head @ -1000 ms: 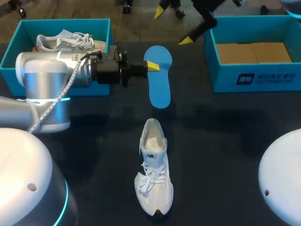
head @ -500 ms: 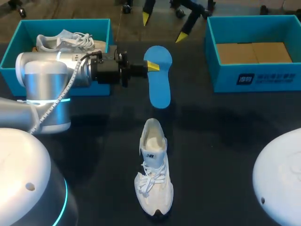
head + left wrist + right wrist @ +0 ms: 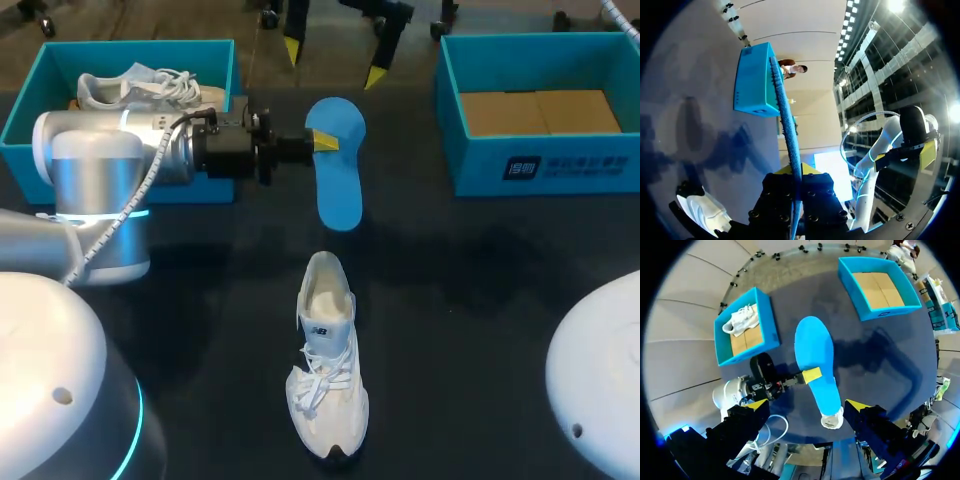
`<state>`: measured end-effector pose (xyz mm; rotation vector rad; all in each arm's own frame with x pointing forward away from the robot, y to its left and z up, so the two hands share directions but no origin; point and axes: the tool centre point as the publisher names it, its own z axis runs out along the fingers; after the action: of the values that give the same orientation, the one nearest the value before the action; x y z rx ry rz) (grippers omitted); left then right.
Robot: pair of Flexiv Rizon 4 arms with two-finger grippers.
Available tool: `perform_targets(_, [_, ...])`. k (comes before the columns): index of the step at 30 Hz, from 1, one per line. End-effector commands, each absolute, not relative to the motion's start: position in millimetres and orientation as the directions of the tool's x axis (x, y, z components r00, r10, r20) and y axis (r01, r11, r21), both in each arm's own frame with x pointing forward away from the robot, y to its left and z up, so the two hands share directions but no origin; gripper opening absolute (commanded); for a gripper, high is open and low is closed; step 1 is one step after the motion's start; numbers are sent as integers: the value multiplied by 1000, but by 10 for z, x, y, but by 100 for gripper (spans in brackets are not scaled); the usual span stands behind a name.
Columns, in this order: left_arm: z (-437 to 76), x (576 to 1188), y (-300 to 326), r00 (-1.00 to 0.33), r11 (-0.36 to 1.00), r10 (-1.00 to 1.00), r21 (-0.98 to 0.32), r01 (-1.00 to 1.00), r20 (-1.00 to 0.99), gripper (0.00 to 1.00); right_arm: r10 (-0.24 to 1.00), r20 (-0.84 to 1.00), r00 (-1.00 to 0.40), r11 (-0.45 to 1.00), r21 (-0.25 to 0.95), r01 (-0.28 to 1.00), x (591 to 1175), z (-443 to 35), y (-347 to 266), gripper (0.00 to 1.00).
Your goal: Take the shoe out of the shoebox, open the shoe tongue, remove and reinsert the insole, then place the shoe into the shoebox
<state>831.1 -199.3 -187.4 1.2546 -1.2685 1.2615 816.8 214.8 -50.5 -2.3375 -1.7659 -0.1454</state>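
Observation:
My left gripper (image 3: 322, 141) is shut on the long edge of a blue insole (image 3: 335, 175), holding it above the table's far middle. Seen edge-on in the left wrist view, the insole (image 3: 789, 135) is pinched between the fingers of the left gripper (image 3: 795, 172). A white shoe (image 3: 325, 370) lies on the dark table (image 3: 480, 300), toe toward me and clear of both grippers. High above the insole, my right gripper (image 3: 335, 60) hangs open. From its wrist view the insole (image 3: 817, 357) lies below the right gripper (image 3: 807, 405), with the shoe (image 3: 832, 420) under the insole's end.
A teal shoebox (image 3: 30, 110) at the back left holds a second white shoe (image 3: 140, 88). Another teal shoebox (image 3: 545, 165) at the back right has only a cardboard bottom. My left arm (image 3: 110, 160) lies across the front of the left box.
My right gripper has moved to the left along the far side, to a place above the insole. The left arm, the insole and the shoe have kept still.

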Motion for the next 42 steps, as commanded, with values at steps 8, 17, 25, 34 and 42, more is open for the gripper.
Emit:
perform_targets(8, [-1880, 8315, -1996, -56, -44, -55, -59, -997, 997, 0, 879, 421, 223, -191, -118, 975, 8210, -544, 2008, 100])
perform_targets(17, [-1880, 8315, -1996, -56, -44, -55, -59, -997, 997, 0, 755, 628, 190, -153, -113, 982, 8187, -636, 1859, 100])
perform_targets(25, [-1880, 8315, -1996, -56, -44, -55, -59, -997, 997, 0, 498, 858, 123, -102, -83, 991, 8158, -673, 1649, 100])
perform_targets(34, [-1880, 8315, -1996, -56, -44, -55, -59, -997, 997, 0, 241, 952, 188, -89, -171, 981, 8153, -901, 1389, 100])
perform_targets(42, [-1880, 8315, -1996, -56, -44, -55, -59, -997, 997, 0, 80, 980, 181, -61, -176, 982, 8157, -1107, 1341, 100])
